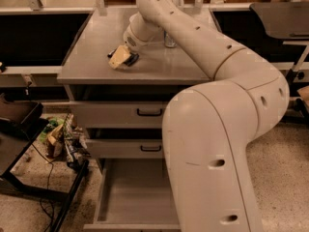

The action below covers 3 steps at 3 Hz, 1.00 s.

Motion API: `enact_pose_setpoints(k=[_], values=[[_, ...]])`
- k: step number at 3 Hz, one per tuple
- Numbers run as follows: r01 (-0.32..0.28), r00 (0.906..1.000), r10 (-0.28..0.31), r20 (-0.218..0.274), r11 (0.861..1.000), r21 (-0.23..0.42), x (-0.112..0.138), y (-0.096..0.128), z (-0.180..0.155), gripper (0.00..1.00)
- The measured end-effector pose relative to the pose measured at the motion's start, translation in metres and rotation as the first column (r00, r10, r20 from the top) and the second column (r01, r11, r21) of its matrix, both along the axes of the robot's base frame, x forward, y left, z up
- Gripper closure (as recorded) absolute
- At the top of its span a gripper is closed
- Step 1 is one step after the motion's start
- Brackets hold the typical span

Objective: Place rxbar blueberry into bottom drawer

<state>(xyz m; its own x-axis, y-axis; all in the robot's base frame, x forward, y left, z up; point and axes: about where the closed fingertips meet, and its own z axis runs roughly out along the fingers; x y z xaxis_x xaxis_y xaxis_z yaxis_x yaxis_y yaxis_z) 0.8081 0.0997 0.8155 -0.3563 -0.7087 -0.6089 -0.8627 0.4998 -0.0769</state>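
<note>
My gripper (120, 58) sits low on the cabinet top (87, 47), pressed over the rxbar blueberry (133, 59) in order, I judge, to take it. Only a dark sliver of the bar shows, and I cannot tell whether I have clasped it. The bottom drawer (130, 197) stands pulled out below to receive it.

gripper (120, 58) at cabinet top (91, 42), bottom drawer (135, 199) below

3 drawers: top drawer (111, 115), middle drawer (116, 149), bottom drawer (140, 197). 1 arm (217, 144). 1 gripper (120, 58), low over cabinet top (87, 57). 1 can (170, 39).
</note>
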Motion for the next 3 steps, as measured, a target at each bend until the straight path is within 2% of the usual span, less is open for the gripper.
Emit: enact_pose_setpoints(k=[1,2,3], values=[[0.0,1.0,0.0,0.0,1.0,0.0,0.0,0.0,0.0,0.81],[0.0,1.0,0.0,0.0,1.0,0.0,0.0,0.0,0.0004,1.0],[0.0,1.0,0.0,0.0,1.0,0.0,0.0,0.0,0.0094,1.0]])
